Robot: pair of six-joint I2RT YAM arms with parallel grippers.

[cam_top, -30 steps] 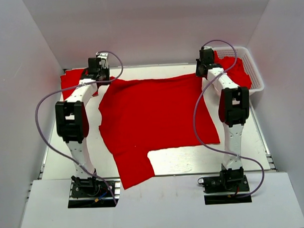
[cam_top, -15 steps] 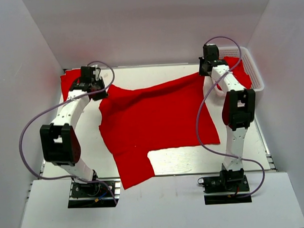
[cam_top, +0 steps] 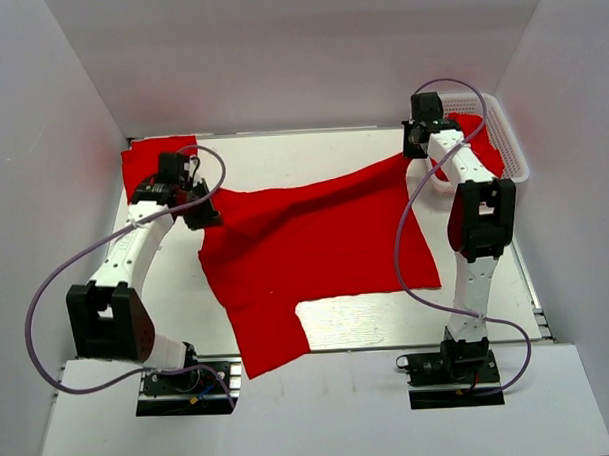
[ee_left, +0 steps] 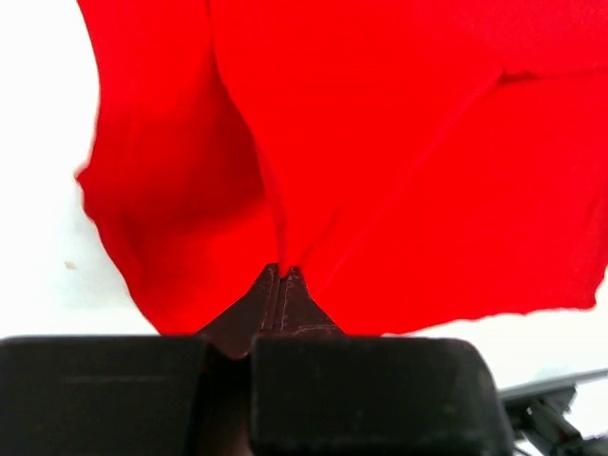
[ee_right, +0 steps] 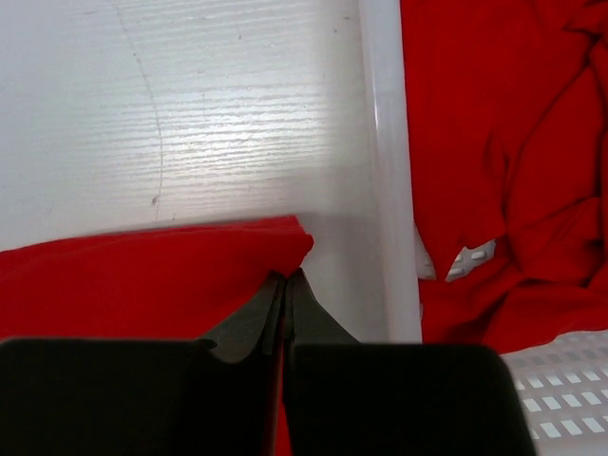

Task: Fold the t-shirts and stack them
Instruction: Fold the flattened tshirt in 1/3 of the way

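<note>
The red t-shirt [cam_top: 306, 258] sprawls across the table [cam_top: 368, 321], limp and light, sagging between its far corners. The left gripper [ee_left: 283, 277] and right gripper [ee_right: 286, 278] each pinch one corner tight; hems and corners look the sensible holds. More shirts [ee_right: 494, 123] fill the basket [ee_right: 388, 142] beyond.

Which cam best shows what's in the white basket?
Right wrist: close-up of red t-shirts bunched inside the lattice basket. Top external shows it whole but small, partly behind the right arm. Left wrist: not visible.
</note>
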